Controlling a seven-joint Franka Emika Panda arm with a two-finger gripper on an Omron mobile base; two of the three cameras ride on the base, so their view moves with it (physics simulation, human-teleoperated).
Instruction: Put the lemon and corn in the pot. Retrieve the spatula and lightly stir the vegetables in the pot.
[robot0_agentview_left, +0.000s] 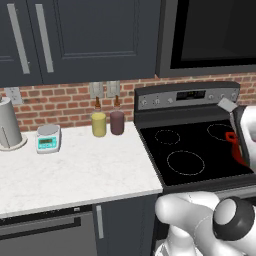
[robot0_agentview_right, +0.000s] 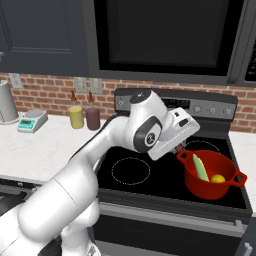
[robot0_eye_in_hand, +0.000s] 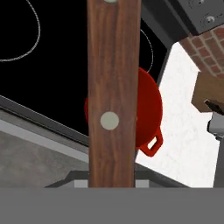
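The gripper (robot0_agentview_right: 176, 148) is clamping the spatula (robot0_eye_in_hand: 113, 92) by its brown wooden handle, which is running lengthwise straight up the hand view and covering much of the pot (robot0_eye_in_hand: 148, 109) behind it. In the left base view the silver head (robot0_agentview_left: 227, 104) is pointing up and away, above the wrist. The pot (robot0_agentview_right: 212, 172) is sitting on the near right part of the stove (robot0_agentview_right: 150, 180), just right of the gripper, with the corn (robot0_agentview_right: 200, 167) leaning upright inside and the lemon (robot0_agentview_right: 217, 178) beside it. Judged risk: the head is aiming away from the pot, so stirring calls for a reorientation; a hasty swing could be knocking the rim or tipping the corn out.
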